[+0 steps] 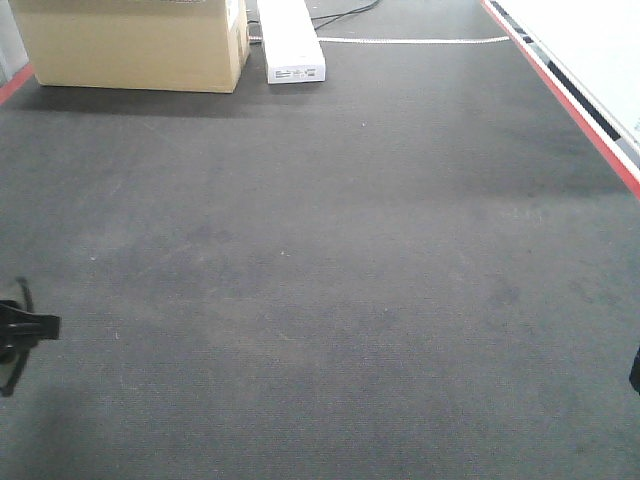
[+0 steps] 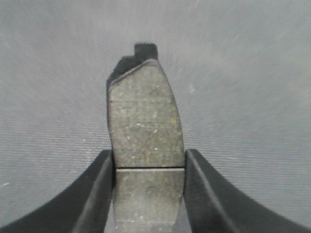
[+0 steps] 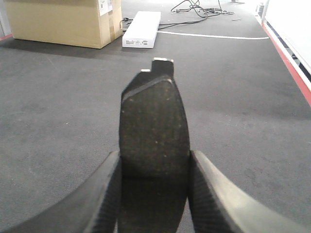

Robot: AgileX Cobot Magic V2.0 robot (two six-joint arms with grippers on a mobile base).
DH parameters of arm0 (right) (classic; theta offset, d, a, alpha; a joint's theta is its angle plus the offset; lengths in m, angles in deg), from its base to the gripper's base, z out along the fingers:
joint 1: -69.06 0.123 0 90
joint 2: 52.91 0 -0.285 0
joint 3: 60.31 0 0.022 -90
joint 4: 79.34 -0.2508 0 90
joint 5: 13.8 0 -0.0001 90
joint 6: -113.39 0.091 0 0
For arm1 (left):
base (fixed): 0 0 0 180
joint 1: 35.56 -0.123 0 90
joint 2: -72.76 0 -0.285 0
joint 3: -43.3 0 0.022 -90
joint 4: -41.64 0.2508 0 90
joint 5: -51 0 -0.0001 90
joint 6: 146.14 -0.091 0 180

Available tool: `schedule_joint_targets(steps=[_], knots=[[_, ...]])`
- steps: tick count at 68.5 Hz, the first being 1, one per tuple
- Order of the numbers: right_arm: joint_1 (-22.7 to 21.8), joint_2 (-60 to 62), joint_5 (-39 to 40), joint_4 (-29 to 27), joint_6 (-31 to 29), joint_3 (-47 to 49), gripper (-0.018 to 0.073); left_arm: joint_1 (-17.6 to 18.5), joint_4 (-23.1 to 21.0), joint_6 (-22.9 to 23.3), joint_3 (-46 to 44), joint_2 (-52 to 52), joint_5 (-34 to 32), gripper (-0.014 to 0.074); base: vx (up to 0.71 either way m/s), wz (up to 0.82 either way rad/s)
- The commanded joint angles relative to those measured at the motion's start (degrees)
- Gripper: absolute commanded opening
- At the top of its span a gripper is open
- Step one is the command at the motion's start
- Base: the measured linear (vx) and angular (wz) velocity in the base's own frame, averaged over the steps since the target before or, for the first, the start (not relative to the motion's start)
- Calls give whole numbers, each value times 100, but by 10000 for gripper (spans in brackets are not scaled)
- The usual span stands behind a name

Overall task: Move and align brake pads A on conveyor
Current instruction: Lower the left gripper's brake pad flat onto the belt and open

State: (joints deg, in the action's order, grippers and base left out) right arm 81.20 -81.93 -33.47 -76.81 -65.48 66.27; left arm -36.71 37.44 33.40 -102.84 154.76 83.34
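- Clamping one brake pad each, both grippers have their jaws closed only as far as the pad's width.
- The left gripper [image 2: 149, 155] presses its two black fingers [image 2: 99, 194] against the long edges of the first brake pad [image 2: 144, 131], at the bottom centre of the left wrist view.
- This pad points away toward the top of the frame, gritty grey face up. One thin groove crosses it between the fingers, and one black backing tab shows at its far tip.
- The right gripper [image 3: 154, 158] grips the second brake pad [image 3: 154, 126] the same way at the bottom centre of its view. The pad's face is in shadow and one tab shows at the far end.
- That makes two pads in view, both lifted in the jaws. Neither touches the belt.
- The conveyor [image 1: 330, 260] fills nearly the whole front view as charcoal belt. One red stripe [image 1: 585, 125] runs down the upper right and a second shows at the upper left edge.
- One dark part of the left arm [image 1: 28, 326] pokes in at the lower left edge.
- One cardboard box [image 1: 130, 40] sits on the belt at the upper left, with one white case [image 1: 292, 40] just beside it at top centre.
- One white line [image 3: 214, 36] and some cables [image 3: 199, 9] lie at the top of the right wrist view.
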Motion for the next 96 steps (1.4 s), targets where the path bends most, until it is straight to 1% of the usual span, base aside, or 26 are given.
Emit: schedule_joint_targets(steps=[1, 11, 21, 34, 44, 61, 68, 77, 93, 96], knots=[[-12, -36, 563, 43, -48, 183, -7, 12, -46, -133, -350, 339, -332, 24, 0, 0], [-12, -36, 563, 43, -48, 183, -7, 12, -46, -170, -680, 933, -167, 34, 0, 0], [-12, -36, 563, 43, -48, 183, -7, 12, -62, -164, -1036, 1434, 23, 66, 0, 0], [-12, -36, 563, 43, -48, 183, -7, 12, -407, -164, -1325, 1967, 146, 135, 0, 0], [-12, -36, 563, 43, -48, 183, -7, 12, -499, -164, -1418, 2318, 193, 214, 0, 0], [-12, -36, 563, 43, -48, 183, -7, 12, -500, -164, -1418, 2635, 110, 390, 0, 0], [-12, -36, 563, 43, -48, 183, -7, 12, -500, -164, -1418, 2589, 56, 442, 0, 0], [-12, -36, 563, 43, -48, 183, -7, 12, -495, -201, -1410, 2264, 67, 452, 0, 0], [-12, -36, 563, 43, -48, 183, -7, 12, -494, -213, -1406, 930, 124, 451, 0, 0], [-12, -36, 563, 43, -48, 183, -7, 12, -494, -279, -1406, 641, 162, 451, 0, 0]])
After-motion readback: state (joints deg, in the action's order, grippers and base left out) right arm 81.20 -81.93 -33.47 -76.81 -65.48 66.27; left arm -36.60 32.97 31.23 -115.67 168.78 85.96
